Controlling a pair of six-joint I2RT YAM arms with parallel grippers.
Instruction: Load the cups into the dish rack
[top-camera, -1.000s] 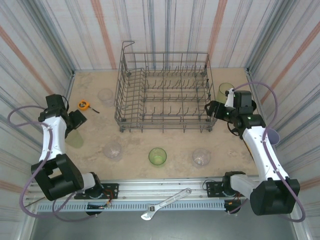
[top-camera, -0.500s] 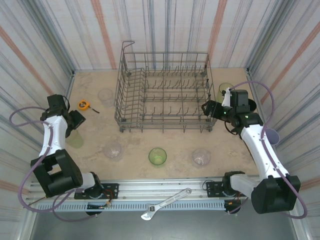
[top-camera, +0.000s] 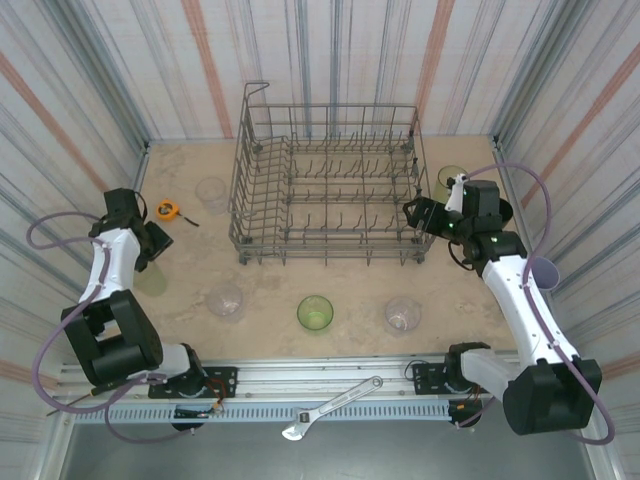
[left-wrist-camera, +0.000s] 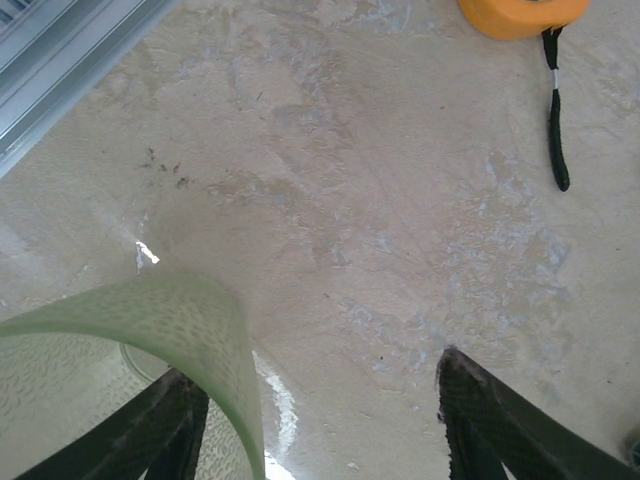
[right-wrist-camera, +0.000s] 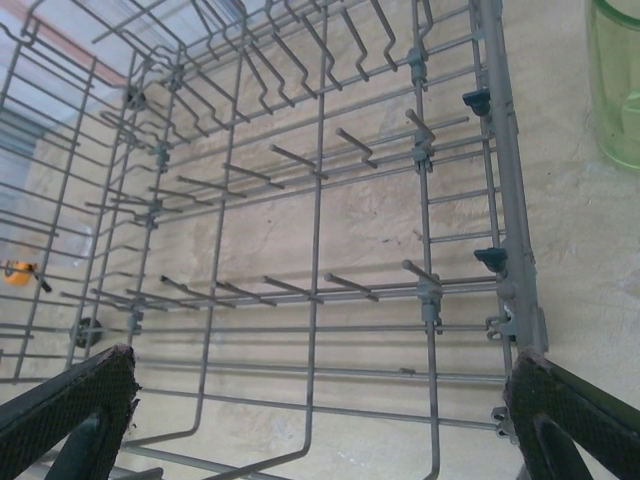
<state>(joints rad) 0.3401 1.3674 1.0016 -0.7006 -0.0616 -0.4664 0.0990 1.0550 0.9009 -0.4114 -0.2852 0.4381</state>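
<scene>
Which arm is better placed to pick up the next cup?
Left. Its open gripper straddles the pale green cup's wall; the right gripper, open, faces the dish rack with no cup between its fingers.

Grey wire rack (top-camera: 240, 200) stands empty at the back. Up front, green cup (top-camera: 314, 312) upright between left clear cup (top-camera: 225, 300) and right clear cup (top-camera: 402, 314); pale green cup (top-camera: 451, 180) just right of the rack.

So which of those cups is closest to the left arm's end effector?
The pale green cup at the left edge of the table, right beside the left end effector. All the rest sit farther to the right.
</scene>
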